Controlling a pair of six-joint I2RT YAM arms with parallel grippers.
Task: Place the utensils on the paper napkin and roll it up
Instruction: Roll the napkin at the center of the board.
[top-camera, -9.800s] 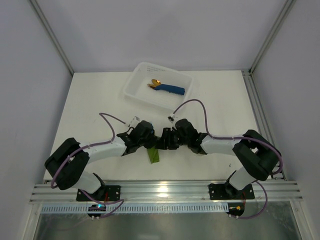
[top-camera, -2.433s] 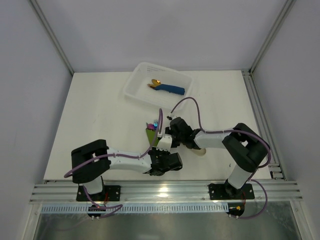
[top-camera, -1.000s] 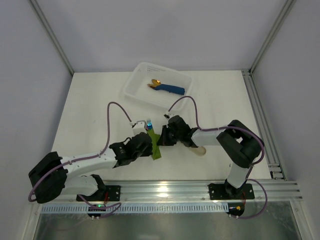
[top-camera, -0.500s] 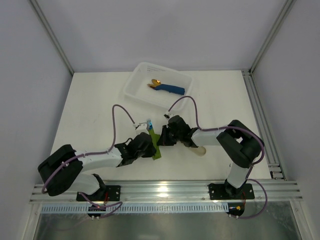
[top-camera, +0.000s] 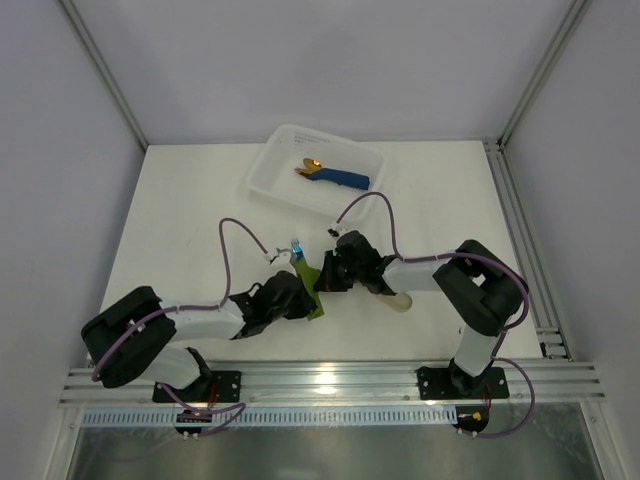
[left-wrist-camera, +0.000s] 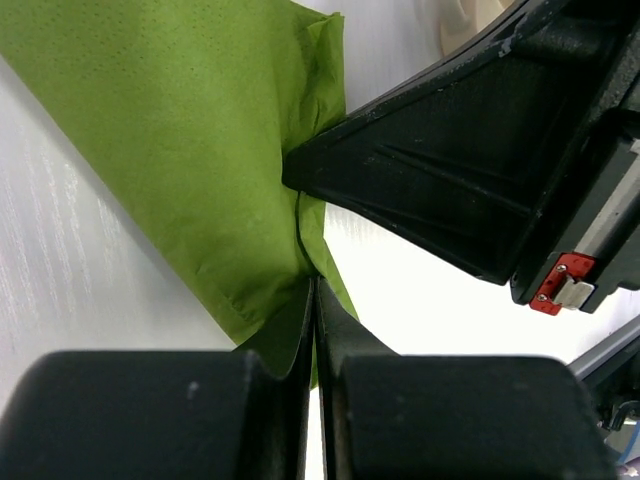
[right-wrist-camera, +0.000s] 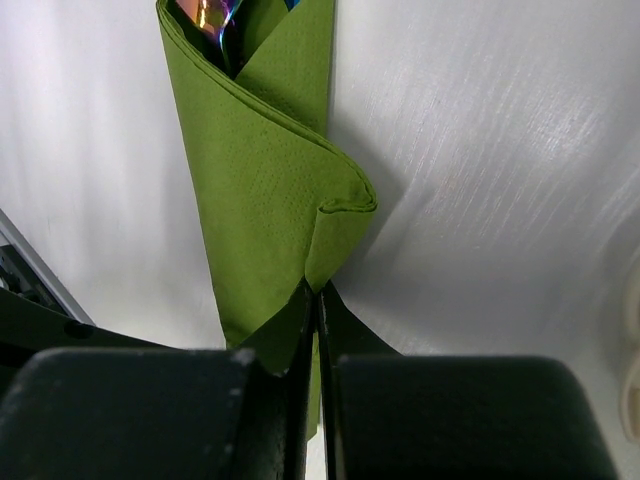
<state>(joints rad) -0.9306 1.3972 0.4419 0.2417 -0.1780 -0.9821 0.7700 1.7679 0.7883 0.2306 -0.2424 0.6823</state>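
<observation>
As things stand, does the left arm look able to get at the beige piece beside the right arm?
Probably not. The left tool is shut on the paper napkin, and the right arm crowds the way to the beige piece.

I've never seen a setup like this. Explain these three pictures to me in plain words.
These are two robot arms bolted at the near edge of a white table. The wide picture looks down from above. The two close-ups come from a camera on each wrist, looking along that arm's own pincer. The left pincer and the right pincer are both shut on a green paper napkin. The napkin is wrapped around shiny rainbow utensils, whose tips poke out at one end. Farther back stands a white tub holding a blue roll with gold cutlery. A beige oblong piece lies on the table nearby.
</observation>
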